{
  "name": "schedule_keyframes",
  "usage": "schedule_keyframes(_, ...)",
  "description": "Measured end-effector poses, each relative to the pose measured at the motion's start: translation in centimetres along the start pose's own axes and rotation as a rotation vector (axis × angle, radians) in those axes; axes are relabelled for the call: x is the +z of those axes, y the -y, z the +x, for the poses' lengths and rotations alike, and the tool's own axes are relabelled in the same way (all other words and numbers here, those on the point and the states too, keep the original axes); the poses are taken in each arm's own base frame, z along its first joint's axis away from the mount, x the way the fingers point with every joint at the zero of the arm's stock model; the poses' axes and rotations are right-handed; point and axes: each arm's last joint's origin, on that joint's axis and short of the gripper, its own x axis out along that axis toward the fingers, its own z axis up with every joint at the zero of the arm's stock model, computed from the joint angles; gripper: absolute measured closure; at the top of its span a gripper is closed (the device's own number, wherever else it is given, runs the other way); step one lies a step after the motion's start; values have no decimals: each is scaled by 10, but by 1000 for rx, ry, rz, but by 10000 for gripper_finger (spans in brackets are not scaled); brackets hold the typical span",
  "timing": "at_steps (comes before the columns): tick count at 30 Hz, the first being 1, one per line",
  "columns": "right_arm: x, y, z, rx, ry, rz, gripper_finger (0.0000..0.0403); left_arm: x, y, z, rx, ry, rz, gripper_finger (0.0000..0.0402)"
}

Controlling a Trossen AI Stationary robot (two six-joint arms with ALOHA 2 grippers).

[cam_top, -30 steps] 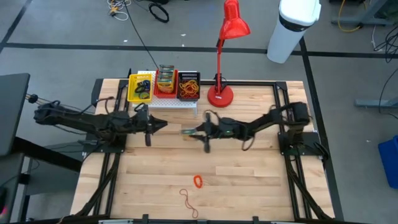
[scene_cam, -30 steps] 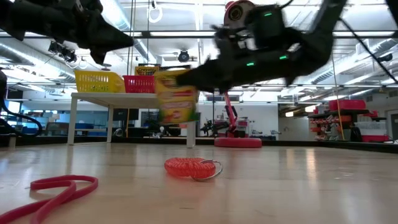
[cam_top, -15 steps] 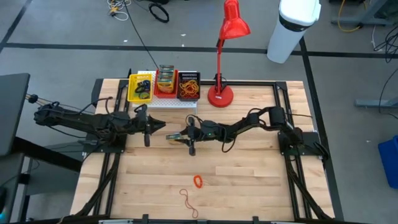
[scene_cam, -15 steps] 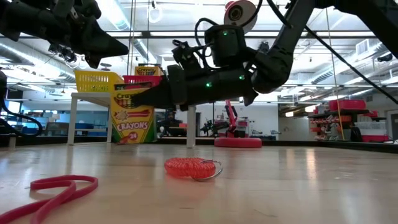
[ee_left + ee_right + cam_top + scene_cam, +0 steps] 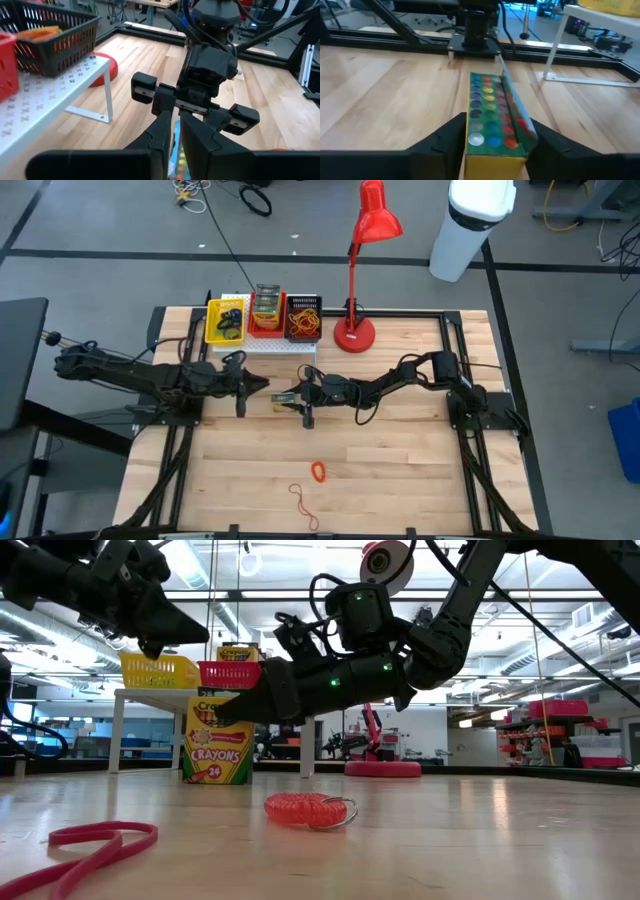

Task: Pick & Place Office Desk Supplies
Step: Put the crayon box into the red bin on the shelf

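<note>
Crayon box (image 5: 216, 743) upright – R gripper (image 5: 286, 397) astride.

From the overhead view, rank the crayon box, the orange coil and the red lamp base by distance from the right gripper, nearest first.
1. Crayon box: between the right gripper's fingers.
2. Red lamp base: toward the table's back edge.
3. Orange coil: toward the front edge; nearly as close as the lamp base.

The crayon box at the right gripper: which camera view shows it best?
The low view: the crayon box stands upright, label readable. The right wrist view shows its dotted top; the left wrist view a sliver; the high view only a small patch.
</note>
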Motion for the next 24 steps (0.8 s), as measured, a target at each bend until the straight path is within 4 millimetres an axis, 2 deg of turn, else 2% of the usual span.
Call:
schedule_keyframes(5, 4, 0, -2, 1, -24, 27, 170, 0, 1, 3, 3, -20, -25, 329)
schedule_keyframes(11, 24, -1, -11, 4, -71, 23, 99, 21, 7, 6, -13, -70, -8, 275)
schedule_keyframes(14, 37, -7, -23, -27, -106, -3, 76, 30, 11, 11, -27, -143, 8, 241)
schedule_keyframes(18, 51, -19, -52, -97, -178, -78, 80, 38, 18, 23, -22, -305, 18, 189)
schedule_keyframes(21, 62, -24, -82, -166, -213, -110, 109, 46, 24, 35, 2, -399, 39, 150)
schedule_keyframes(24, 63, -24, -113, -227, -230, -81, 150, 51, 31, 51, 24, -480, 69, 117)
